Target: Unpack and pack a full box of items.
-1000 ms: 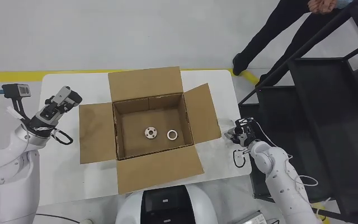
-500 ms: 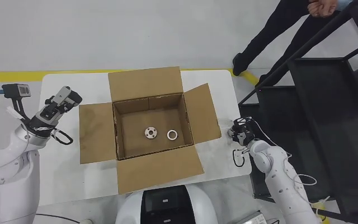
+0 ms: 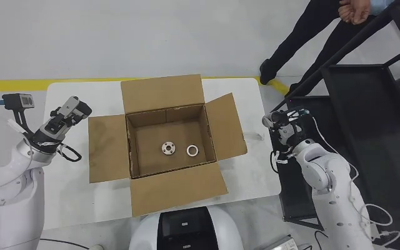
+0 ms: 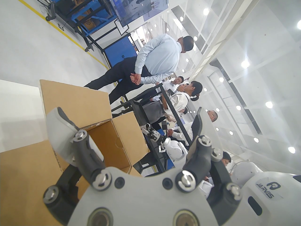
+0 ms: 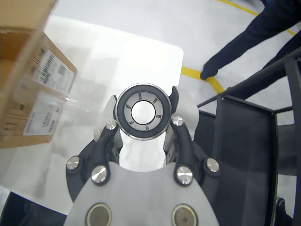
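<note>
1. Judging from the top view, packing seems under way. The box stands open on the table with just two items on its floor, a flanged ring and a white ring. They lie side by side, well apart from both pairs of jaws. The right gripper hangs at the table edge near the black rack, and its load is too small to tell here. Packing looks partly done.
2. Left wrist view: the left gripper has its jaws spread wide with nothing between them. The box stands ahead of them, its floor hidden by the walls.
3. Right wrist view: the right gripper is clenched on a bearing ring, held between the jaws. The box off to one side is blurred and cut off.
</note>
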Controlling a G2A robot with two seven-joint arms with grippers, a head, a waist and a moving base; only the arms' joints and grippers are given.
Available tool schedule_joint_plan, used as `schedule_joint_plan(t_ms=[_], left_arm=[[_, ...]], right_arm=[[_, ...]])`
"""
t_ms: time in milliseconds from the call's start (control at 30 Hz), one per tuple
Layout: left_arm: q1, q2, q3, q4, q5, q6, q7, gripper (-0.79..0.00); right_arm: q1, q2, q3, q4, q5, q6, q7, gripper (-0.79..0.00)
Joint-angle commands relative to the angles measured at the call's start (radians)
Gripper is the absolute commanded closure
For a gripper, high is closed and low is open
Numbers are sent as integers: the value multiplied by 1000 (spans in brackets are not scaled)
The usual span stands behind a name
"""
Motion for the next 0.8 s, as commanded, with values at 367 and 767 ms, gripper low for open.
schedule_joint_plan(t_ms=[367,767], left_arm=[[0,0,0,0,0,0,0,-785],[0,0,0,0,0,0,0,-785]], right_arm=[[101,-3,-148,-99,86,-130,-21,0],[153,-6,-230,-96,65,-172,-54,0]])
